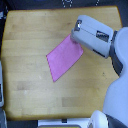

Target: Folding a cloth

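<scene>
Cloth (64, 59) is the single fabric piece here: one plain pink-magenta rectangle lying flat on the one wooden table (30, 85), a little toward the exterior view's right of the table's middle, turned at a slant so its corners point diagonally. Its lower corner sits toward the near edge of the tabletop, and its upper corner runs under one of the robot's arms (95, 39). Part of one arm shows at the exterior view's left edge; another, white and grey, reaches in from the right across the far half of the table. The one gripper (75, 36) at its tip sits over the cloth's upper corner; whether its fingers are apart or closed on the fabric cannot be told, since the arm's casing hides them.
</scene>
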Controlling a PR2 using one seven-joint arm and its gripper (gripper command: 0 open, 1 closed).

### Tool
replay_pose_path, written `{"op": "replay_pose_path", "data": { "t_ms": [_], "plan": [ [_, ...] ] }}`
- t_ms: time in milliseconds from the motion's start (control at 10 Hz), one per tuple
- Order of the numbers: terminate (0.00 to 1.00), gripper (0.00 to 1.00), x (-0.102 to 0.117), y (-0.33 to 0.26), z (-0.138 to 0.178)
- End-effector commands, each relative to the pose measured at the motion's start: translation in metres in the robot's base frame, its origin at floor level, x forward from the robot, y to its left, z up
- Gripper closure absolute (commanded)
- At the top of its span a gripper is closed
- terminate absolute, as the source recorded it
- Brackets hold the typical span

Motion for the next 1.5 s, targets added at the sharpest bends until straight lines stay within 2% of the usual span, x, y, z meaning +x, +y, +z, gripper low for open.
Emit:
{"op": "replay_pose_path", "data": {
  "t_ms": [0, 500, 700, 1000, 1200, 1400],
  "plan": [
    [0.0, 1.0, -0.011, -0.008, 0.001],
    [0.0, 1.0, -0.009, -0.01, 0.02],
    [0.0, 1.0, -0.001, -0.002, 0.038],
    [0.0, 1.0, 0.0, 0.012, 0.06],
    [0.0, 1.0, -0.018, 0.029, 0.074],
    [0.0, 1.0, -0.036, 0.046, 0.074]
  ]
}}
